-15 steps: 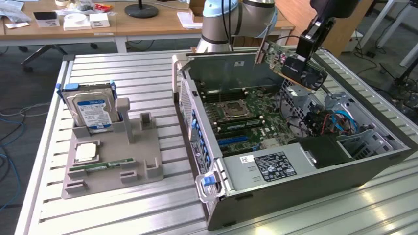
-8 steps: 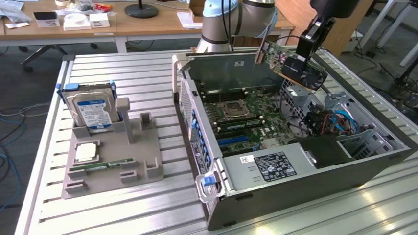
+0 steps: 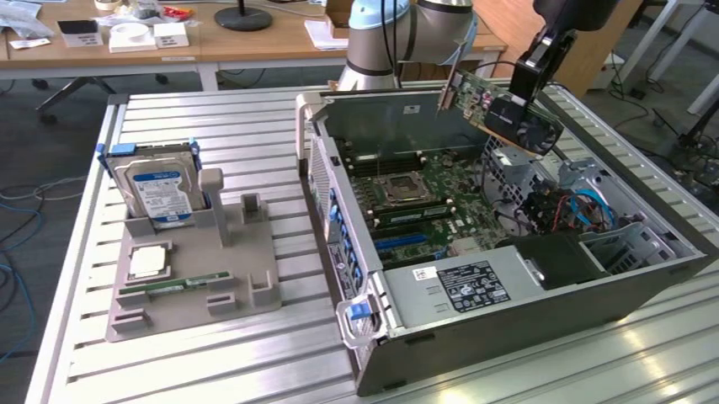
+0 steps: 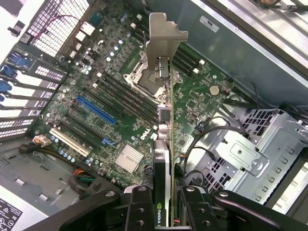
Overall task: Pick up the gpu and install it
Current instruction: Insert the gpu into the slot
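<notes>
Above the open grey metal computer case (image 3: 528, 328), near its far wall in the exterior view, the gpu (image 3: 511, 114), a thin green circuit card with a black cooler and a silver end bracket, is held aloft at a tilt. It is clamped across its two faces by the black two-fingered gripper (image 3: 520, 103). In the wrist view the card (image 4: 162, 115) is seen edge-on between the fingers (image 4: 139, 207), with the bracket at the end farthest from the gripper (image 4: 165, 195). No edge of the card is touching the case; open air is left between its lower edge and the green motherboard (image 3: 422, 198) on the case floor. On one side of the card, the long blue expansion slot (image 4: 96, 109) and the white slot (image 4: 70, 142) beside it lie bare and unobstructed. On the other side, the room is narrowed by the silver perforated drive cage (image 4: 250, 154) and loose black cables (image 4: 202, 144). Well apart from the case, toward the exterior view's left, a grey moulded tray (image 3: 191, 286) is set on the slatted aluminium table (image 3: 225, 362). A silver hard drive (image 3: 157, 189) with a blue-white label is stood upright in it.
</notes>
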You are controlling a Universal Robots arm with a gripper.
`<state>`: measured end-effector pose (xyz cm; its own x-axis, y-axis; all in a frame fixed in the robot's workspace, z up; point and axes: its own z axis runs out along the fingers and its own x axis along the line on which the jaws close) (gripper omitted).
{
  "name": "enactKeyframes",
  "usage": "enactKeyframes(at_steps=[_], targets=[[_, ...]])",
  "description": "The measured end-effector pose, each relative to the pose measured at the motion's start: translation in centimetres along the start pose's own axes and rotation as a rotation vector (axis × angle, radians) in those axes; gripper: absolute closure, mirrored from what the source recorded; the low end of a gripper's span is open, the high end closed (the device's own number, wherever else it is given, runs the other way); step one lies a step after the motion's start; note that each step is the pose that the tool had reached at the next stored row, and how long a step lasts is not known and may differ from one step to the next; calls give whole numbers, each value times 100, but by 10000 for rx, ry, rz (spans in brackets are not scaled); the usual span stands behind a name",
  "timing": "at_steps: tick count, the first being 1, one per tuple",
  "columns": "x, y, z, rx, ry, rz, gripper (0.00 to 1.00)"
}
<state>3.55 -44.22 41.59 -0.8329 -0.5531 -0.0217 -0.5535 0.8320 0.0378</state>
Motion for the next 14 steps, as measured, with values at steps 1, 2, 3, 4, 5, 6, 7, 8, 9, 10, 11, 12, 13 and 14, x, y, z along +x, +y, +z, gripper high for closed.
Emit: enactKeyframes(at_steps=[1,2,3,4,5,6,7,8,9,10,11,12,13,14], targets=[[0,0,0,-1,3,-77,73],[0,0,0,-3,7,-175,73],[0,0,0,-6,11,-292,73],[0,0,1,-10,16,-419,73],[0,0,1,-12,21,-556,73],[0,0,1,-16,27,-704,73],[0,0,1,-18,32,-850,73],[0,0,1,-22,38,-998,73],[0,0,1,-25,43,-1150,73],[0,0,2,-28,49,-1299,73],[0,0,2,-32,55,-1443,73],[0,0,2,-34,60,-1583,73],[0,0,2,-37,65,-1722,73],[0,0,2,-40,70,-1862,73]])
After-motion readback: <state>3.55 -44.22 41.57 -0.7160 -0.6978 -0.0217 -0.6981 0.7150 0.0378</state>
